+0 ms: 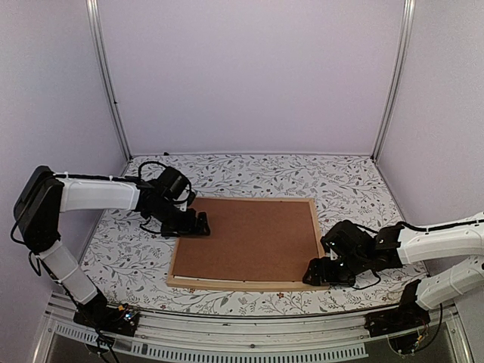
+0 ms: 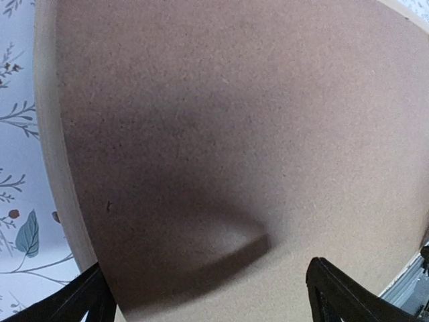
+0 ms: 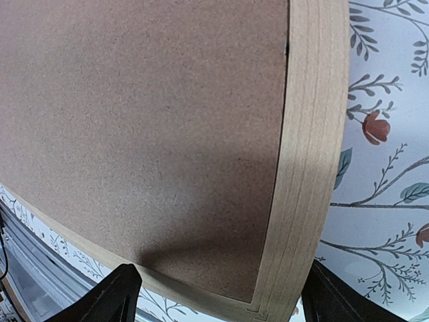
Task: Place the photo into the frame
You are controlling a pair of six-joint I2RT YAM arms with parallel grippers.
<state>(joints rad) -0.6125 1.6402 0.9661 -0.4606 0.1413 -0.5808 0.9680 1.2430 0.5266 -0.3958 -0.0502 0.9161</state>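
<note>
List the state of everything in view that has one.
frame: lying flat, back side up.
backing board: lying inside the frame, filling it.
photo: not visible in any view.
left gripper: open, over the backing board at its left edge.
right gripper: open, at the frame's near right corner.

The big rectangular frame of thin light wood (image 3: pixel 310 168) lies flat on the flowery surface (image 1: pixel 249 170). A plain brown board (image 1: pixel 249 238) fills its inside.

Frame (image 1: pixel 242 285) fills table (image 1: pixel 302 178) centre; left arm (image 1: pixel 98 195), right arm (image 1: pixel 439 242) flank it; far strip free.
</note>
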